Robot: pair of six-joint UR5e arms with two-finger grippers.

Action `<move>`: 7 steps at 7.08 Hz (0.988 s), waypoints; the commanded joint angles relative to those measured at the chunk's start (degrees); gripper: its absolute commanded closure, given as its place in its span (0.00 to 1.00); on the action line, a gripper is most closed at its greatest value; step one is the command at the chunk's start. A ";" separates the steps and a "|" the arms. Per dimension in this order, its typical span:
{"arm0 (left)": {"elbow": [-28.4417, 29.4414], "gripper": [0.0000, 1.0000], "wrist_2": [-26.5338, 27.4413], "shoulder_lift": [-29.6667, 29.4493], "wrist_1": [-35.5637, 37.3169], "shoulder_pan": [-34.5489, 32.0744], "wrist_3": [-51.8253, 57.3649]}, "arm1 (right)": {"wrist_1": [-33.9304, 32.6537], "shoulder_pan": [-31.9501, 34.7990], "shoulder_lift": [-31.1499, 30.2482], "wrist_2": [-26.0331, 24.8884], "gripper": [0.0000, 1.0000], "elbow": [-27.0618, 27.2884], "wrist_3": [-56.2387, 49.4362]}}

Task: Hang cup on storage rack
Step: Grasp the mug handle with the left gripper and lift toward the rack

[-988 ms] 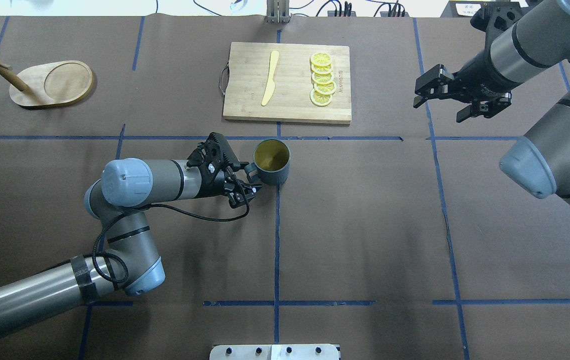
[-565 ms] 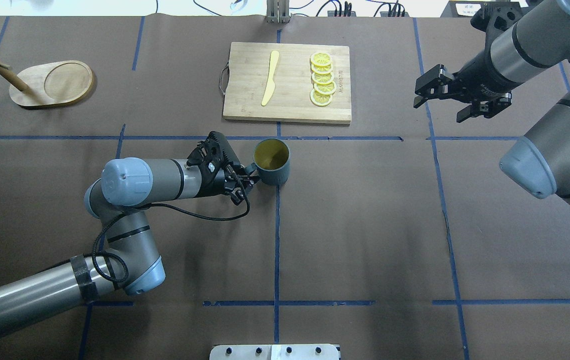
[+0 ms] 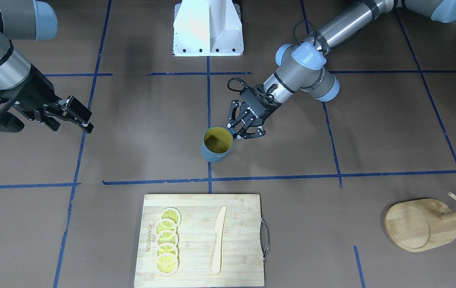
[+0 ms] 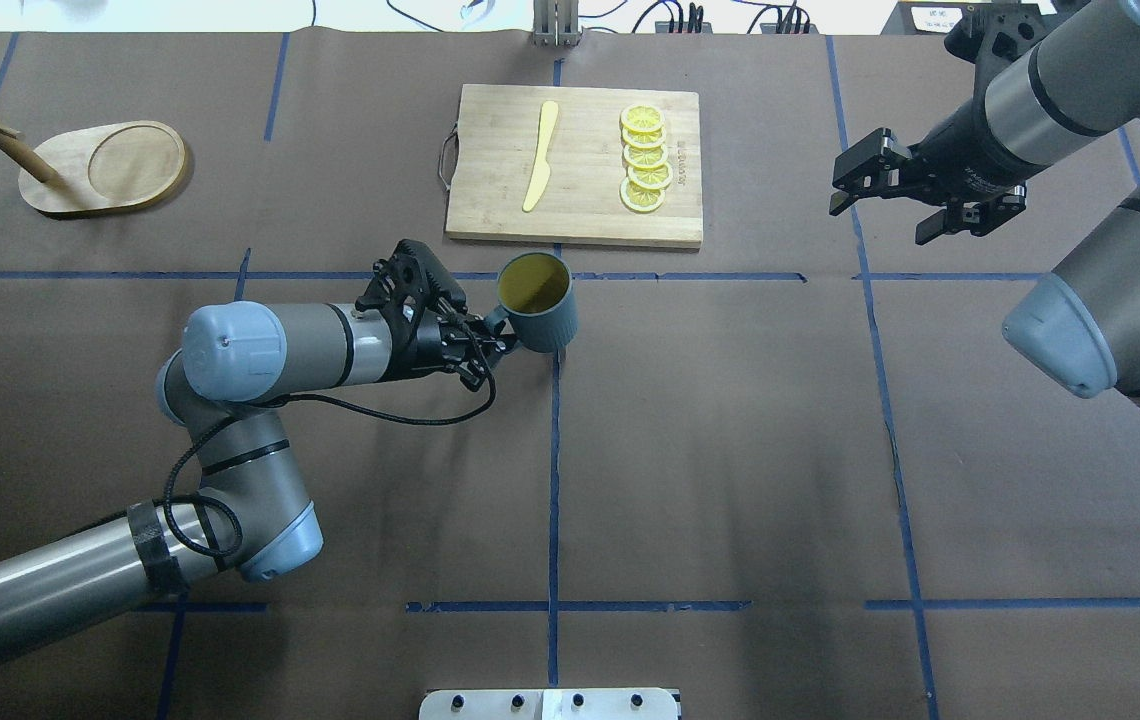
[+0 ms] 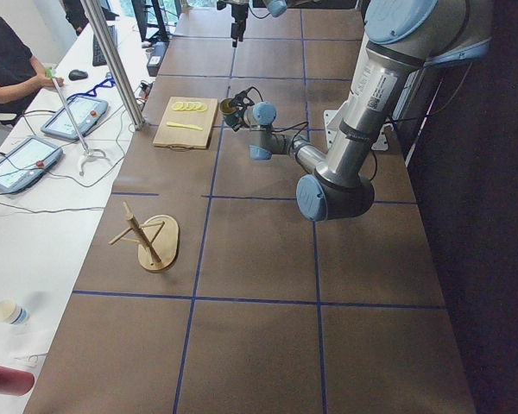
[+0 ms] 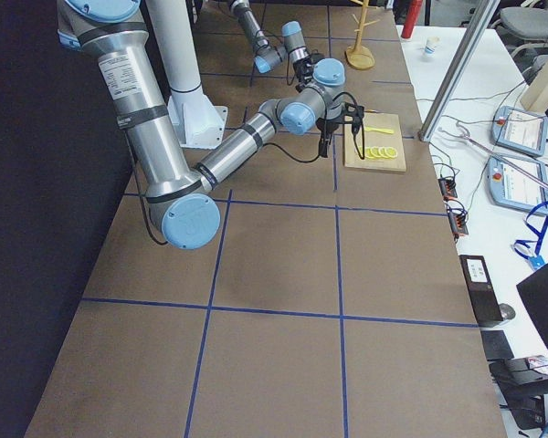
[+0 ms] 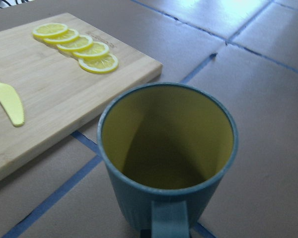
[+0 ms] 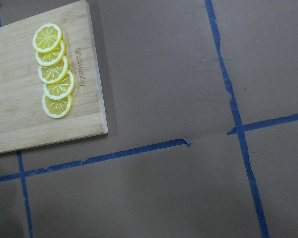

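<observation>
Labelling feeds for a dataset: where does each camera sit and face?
Front-facing: across the table, facing the robot; both arms.
Overhead: behind the robot, looking down; both arms.
Exterior left: table's left end; left arm nearest.
Exterior right: right end; right arm nearest.
Left wrist: looks at the cup; no arm shows.
Right wrist: looks down at the cutting board; no arm.
Both wrist views share the lemon slices.

One cup (image 4: 536, 312), one rack (image 4: 110, 165), one board (image 4: 580, 218), one knife (image 4: 540, 155), five lemon slices (image 4: 646, 158).
</observation>
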 commanded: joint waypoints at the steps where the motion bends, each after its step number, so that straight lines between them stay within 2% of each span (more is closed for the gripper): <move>1: -3.45 0.97 -0.33 9.32 -8.94 -6.57 -14.99 | -0.10 1.09 -1.55 -0.08 0.00 -0.01 -1.72; 2: -3.36 0.97 -0.33 11.46 -12.23 -8.51 -27.48 | -0.10 1.36 -1.65 -0.17 0.00 -0.02 -1.73; 3: -3.36 0.97 -0.41 11.57 -12.44 -11.58 -37.35 | 0.07 1.28 -1.65 -0.17 0.00 -0.02 -1.73; 4: -3.19 0.98 -0.50 14.70 -16.10 -14.39 -43.10 | 0.08 1.36 -1.56 -0.17 0.00 -0.02 -1.73; 7: -1.35 0.98 -0.50 15.61 -17.37 -23.80 -72.59 | 0.08 1.36 -1.47 -0.17 0.00 0.33 -1.73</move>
